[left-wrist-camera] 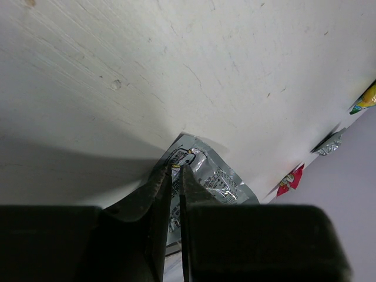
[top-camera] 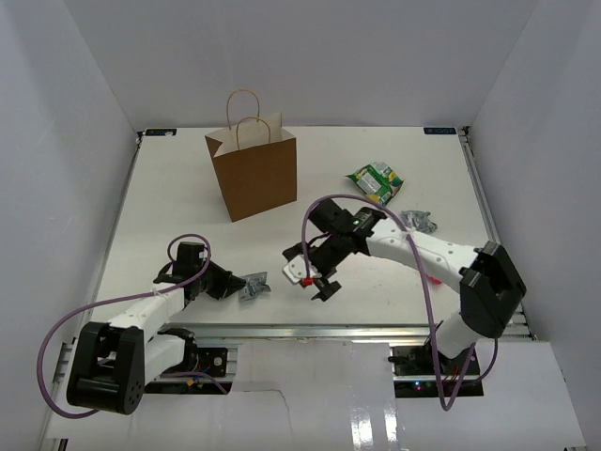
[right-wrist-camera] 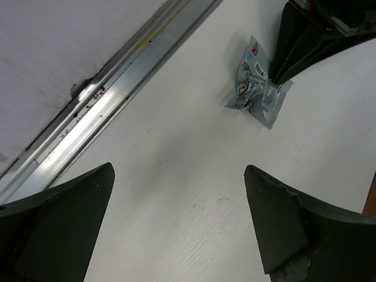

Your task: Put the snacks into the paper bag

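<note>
left gripper (top-camera: 237, 285), lower left of the top view — jaws pinched on a silver-grey packet (top-camera: 254, 286) lying on the worktop (top-camera: 169, 207); right gripper (right-wrist-camera: 179, 170) — jaws spread wide.

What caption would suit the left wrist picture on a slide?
Left gripper pinches a silver packet lying on the white table.

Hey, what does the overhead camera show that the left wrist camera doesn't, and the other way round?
Only the top view shows the paper bag standing upright at the back, and the right gripper. Only the left wrist view shows up close the left gripper shut on a packet's edge. Both show that silver-grey packet, and the green-and-white packet farther off.
</note>
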